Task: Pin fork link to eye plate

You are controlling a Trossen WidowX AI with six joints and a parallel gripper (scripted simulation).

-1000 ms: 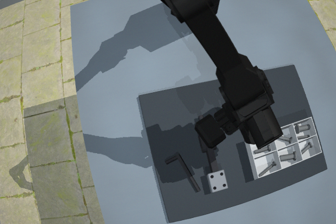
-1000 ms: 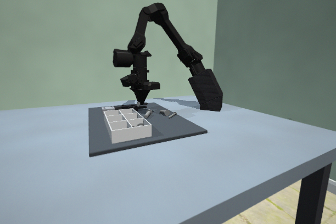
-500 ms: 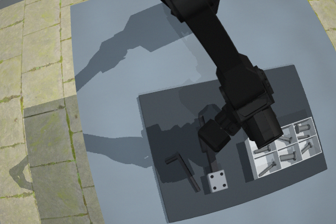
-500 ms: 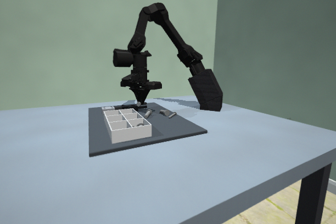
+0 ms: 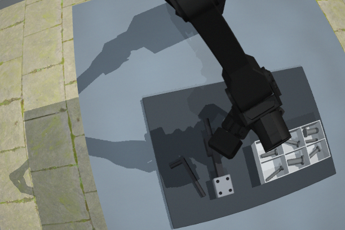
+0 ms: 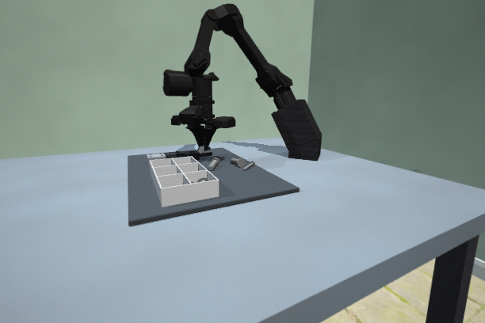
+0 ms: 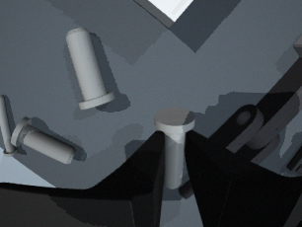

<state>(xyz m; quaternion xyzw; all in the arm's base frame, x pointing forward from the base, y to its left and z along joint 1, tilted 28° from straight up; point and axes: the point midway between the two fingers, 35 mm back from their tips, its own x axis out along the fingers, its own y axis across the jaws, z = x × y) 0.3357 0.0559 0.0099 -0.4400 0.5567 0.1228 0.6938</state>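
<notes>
My gripper is shut on the shank of a grey headed pin, with the head sticking out past the fingertips. In the wrist view the dark fork link end with its hole lies just right of the pin head, apart from it. In the top view the fork link runs in line with the dark eye plate bar, which ends at a white block with bolt holes. The wrist hides the joint there. In the exterior view the gripper hangs low over the dark mat.
A white parts box with several pins in its compartments stands right of the links. Loose pins lie on the mat near the gripper. A dark L-shaped bar lies left of the white block.
</notes>
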